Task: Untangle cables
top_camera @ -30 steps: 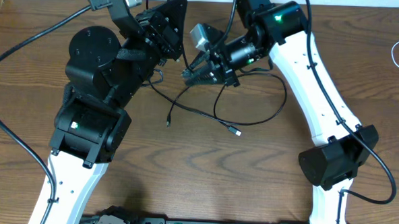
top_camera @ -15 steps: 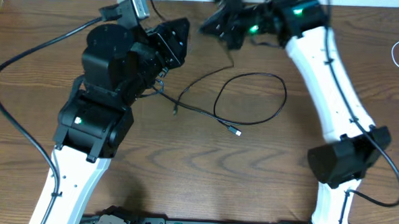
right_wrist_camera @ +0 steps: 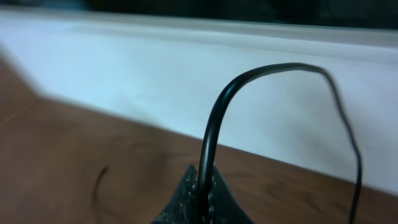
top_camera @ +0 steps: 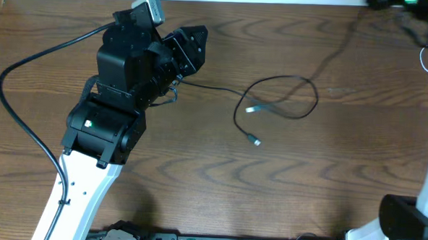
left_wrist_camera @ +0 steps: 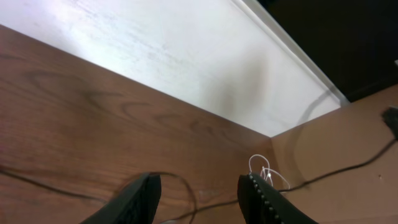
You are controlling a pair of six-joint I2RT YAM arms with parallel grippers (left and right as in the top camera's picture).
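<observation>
So, the right gripper (right_wrist_camera: 200, 194) is way up in the 1 o'clock corner, fingers pressed together and pinching the black cable (right_wrist_camera: 209, 130). The cable hangs free, and another black one lies in a loose loop near the middle of the table (top_camera: 197, 170), with its plug (top_camera: 256, 141) lying toward 6. The left gripper (left_wrist_camera: 200, 186) at 10 o'clock has its fingers spread apart. The white cable (top_camera: 424, 57) sits at the 2 o'clock edge.
</observation>
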